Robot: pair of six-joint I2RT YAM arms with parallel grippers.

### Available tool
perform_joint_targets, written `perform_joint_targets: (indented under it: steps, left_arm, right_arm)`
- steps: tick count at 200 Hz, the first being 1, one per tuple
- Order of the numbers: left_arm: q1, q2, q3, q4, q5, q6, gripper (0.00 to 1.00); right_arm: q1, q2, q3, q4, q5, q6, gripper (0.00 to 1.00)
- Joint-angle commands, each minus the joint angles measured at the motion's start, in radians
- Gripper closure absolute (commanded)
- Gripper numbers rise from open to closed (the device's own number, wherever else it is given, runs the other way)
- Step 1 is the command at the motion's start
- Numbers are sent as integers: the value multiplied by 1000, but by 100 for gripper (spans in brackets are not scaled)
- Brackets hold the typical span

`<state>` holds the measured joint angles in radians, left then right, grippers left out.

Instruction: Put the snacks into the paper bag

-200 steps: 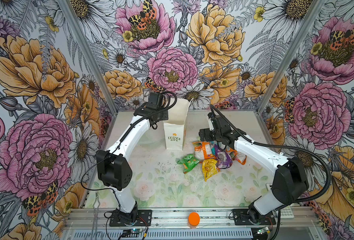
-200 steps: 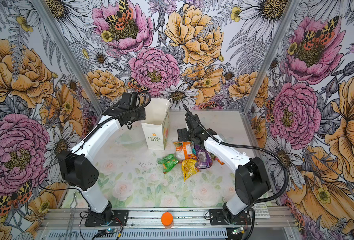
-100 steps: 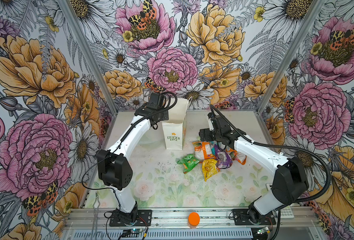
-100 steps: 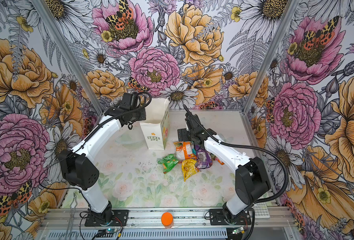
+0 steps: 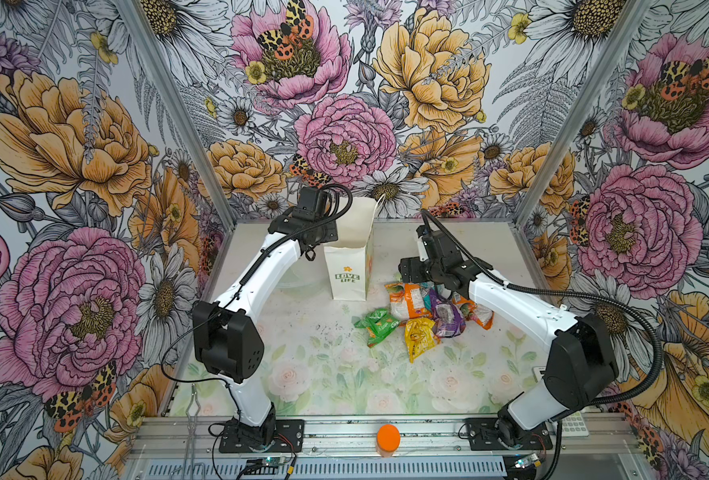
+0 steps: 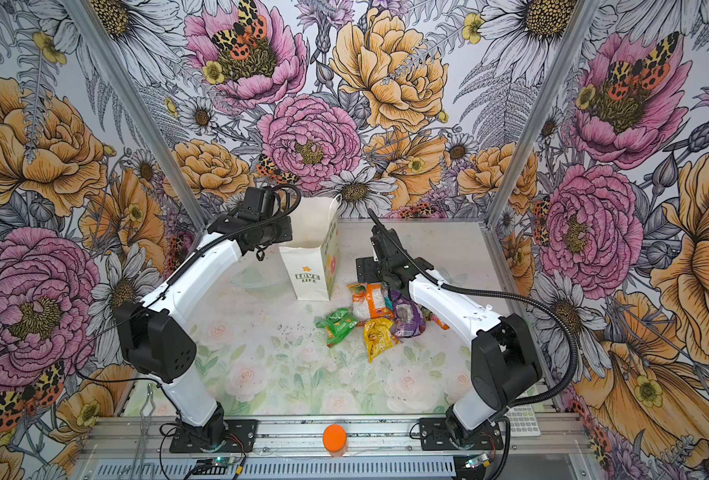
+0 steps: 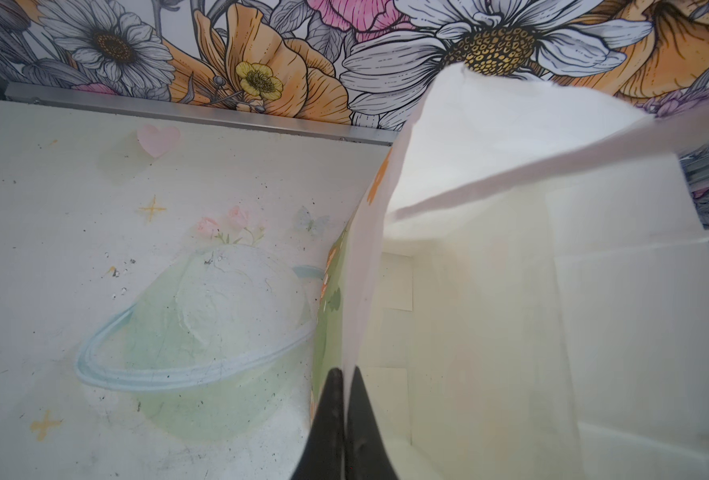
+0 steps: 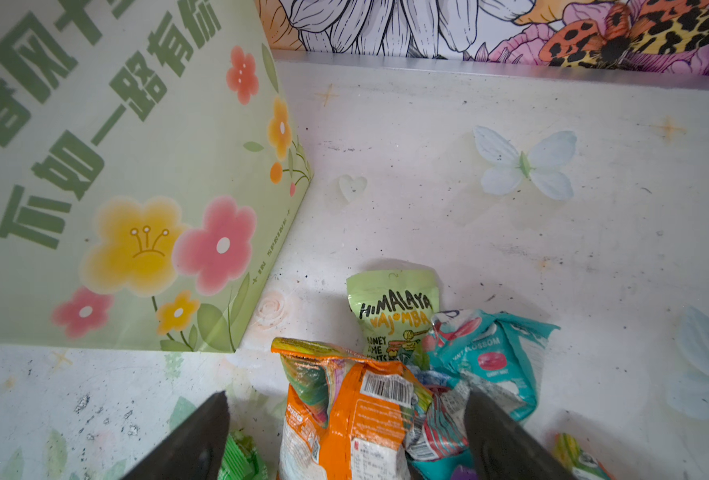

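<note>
Left wrist: tool point(image 7: 343, 374) on bag point(image 7: 490, 137) edge

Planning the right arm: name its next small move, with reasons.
Probably lower the open right hand onto the orange-and-white crinkly snack packet and close: it lies between the fingers, and the left hand pinches the wall of the white paper bag.
</note>
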<state>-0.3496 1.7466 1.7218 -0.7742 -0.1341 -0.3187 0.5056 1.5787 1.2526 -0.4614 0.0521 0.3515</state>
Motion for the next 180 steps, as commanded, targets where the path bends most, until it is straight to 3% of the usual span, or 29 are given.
perform_joint_targets:
  steps: [1, 71, 97, 140, 180]
  left_arm:
    - [-7, -59, -43, 22, 20, -46, 100]
    - [-12, -114, -83, 27, 21, -58, 100]
    - [-15, -144, -115, 26, 10, -57, 100]
    - [-24, -206, -178, 27, -27, -74, 100]
    - [-30, -251, -237, 27, -36, -85, 100]
  right_arm:
    - [10, -15, -12, 3, -23, 25, 9]
    - [37, -7, -28, -34, -193, -14, 8]
    - [75, 10, -27, -70, -221, -57, 2]
    - [165, 37, -34, -80, -214, -104, 0]
    - [228, 82, -45, -91, -131, -126, 0]
